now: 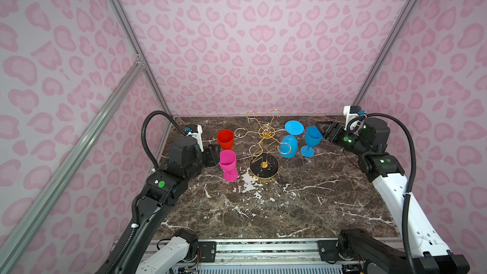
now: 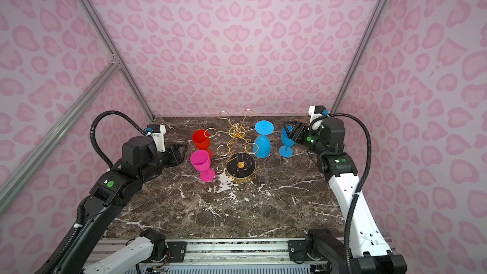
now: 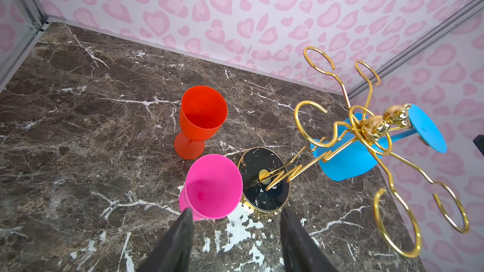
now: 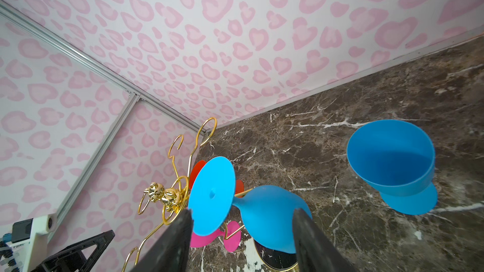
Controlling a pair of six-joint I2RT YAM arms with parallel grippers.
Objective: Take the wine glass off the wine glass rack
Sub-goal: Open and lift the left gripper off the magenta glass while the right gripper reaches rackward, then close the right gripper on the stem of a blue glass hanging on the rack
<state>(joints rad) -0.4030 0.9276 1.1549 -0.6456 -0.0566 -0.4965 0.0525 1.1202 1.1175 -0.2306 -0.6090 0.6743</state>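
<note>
Gold-wire wine glass rack (image 1: 267, 131) at the rear centre of the marble desk (image 1: 290, 201). One blue wine glass (image 1: 289, 146) hangs inverted from a looped arm, its foot caught above the wire so the bowl points down; no other glass is on the rack. A second blue glass (image 1: 313, 136), a red glass (image 1: 225, 138) and a pink glass (image 1: 228, 159) stand upright on the desk, apparently already unloaded. Right pincer (image 4: 242, 211), jaws spread and empty, faces the hanging glass from just beside the upright blue one. Left pincer (image 3: 236, 210), likewise spread and empty, sits beside the pink glass.
</note>
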